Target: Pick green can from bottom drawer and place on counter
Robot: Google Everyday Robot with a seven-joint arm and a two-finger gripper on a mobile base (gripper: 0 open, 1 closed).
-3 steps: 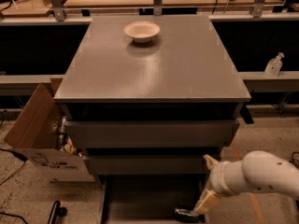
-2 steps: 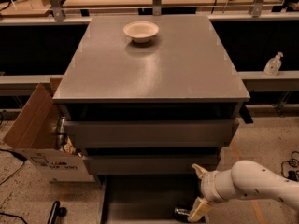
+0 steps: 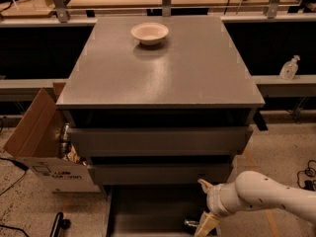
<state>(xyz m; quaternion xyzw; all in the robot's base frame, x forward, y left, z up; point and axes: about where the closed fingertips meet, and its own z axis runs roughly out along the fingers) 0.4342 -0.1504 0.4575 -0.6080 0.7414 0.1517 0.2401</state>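
The bottom drawer is pulled out at the foot of the cabinet, and its flat grey floor shows. The green can lies on its side at the drawer's front right, dark and partly hidden. My gripper hangs low over the drawer's right side, at the end of the white arm that comes in from the right. Its tan fingers are spread apart. The lower finger is right beside the can, and the upper one is near the middle drawer's front. The counter is the broad grey slab on top.
A pale bowl sits at the far middle of the counter. Two wider drawers are stepped out under the counter. An open cardboard box stands on the floor at the left. A sanitiser bottle stands on the right ledge.
My arm and gripper have moved down and slightly left, nearer the can in the drawer. The can, bowl and drawers have not moved.
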